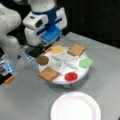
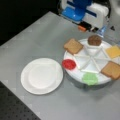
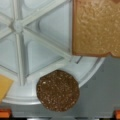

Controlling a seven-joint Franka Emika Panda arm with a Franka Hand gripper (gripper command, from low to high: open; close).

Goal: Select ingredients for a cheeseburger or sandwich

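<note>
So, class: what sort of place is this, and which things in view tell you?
Probably a robotics lab bench, not a kitchen: a grey table, toy food pieces such as a patty on a white sectioned tray beside an empty paper plate, and the robot gripper above the tray's edge.

Directly below the gripper [image 1: 43, 45] lies the patty [image 3: 58, 93] on the tray [image 1: 60, 80] rim — nothing between them — toast [image 3: 96, 27] just beside.

Six ingredients [image 1: 61, 63] ringed on rim (none stacked): toast squares [image 1: 76, 49], patty [image 1: 42, 60], cheese [image 1: 57, 49].
</note>
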